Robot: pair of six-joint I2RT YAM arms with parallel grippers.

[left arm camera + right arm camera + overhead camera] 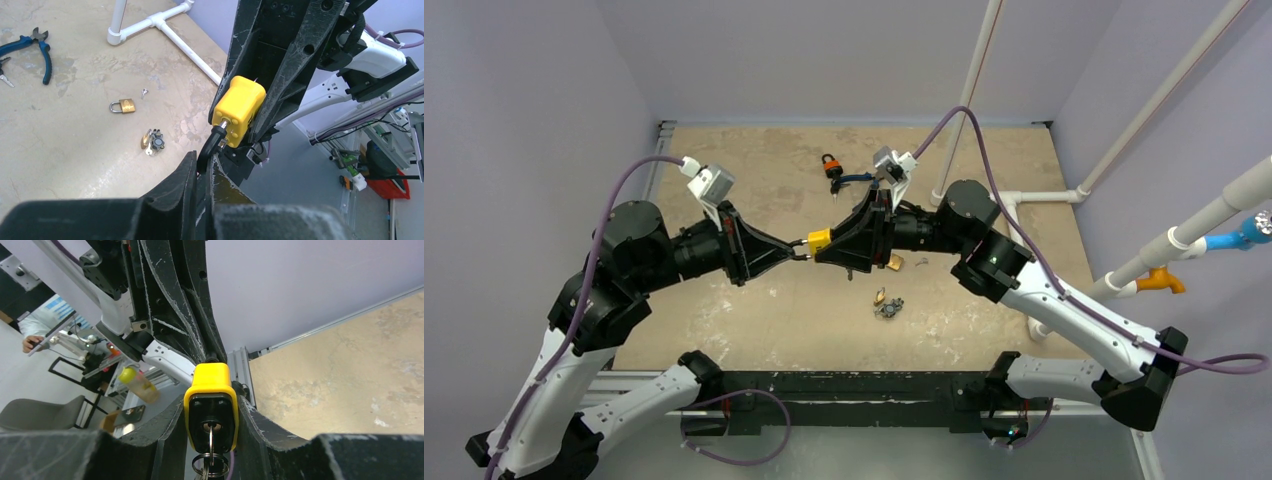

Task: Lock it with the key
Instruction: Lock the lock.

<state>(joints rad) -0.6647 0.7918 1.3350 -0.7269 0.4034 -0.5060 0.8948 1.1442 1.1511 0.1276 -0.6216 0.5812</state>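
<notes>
My right jaws are clamped on the yellow padlock (pixel 819 240), raised over the counter (pixel 724 320) near the brass padlock (pixel 894 262), key (pixel 210 436) in its keyhole, while my left jaws pinch its shackle (pixel 211 144).

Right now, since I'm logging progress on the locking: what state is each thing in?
Yellow padlock: clamped in right claw, off the table.
Key: inserted in its keyhole.
Shackle: pinched by left claw.
Brass padlock: shackle closed, lying flat.
</notes>
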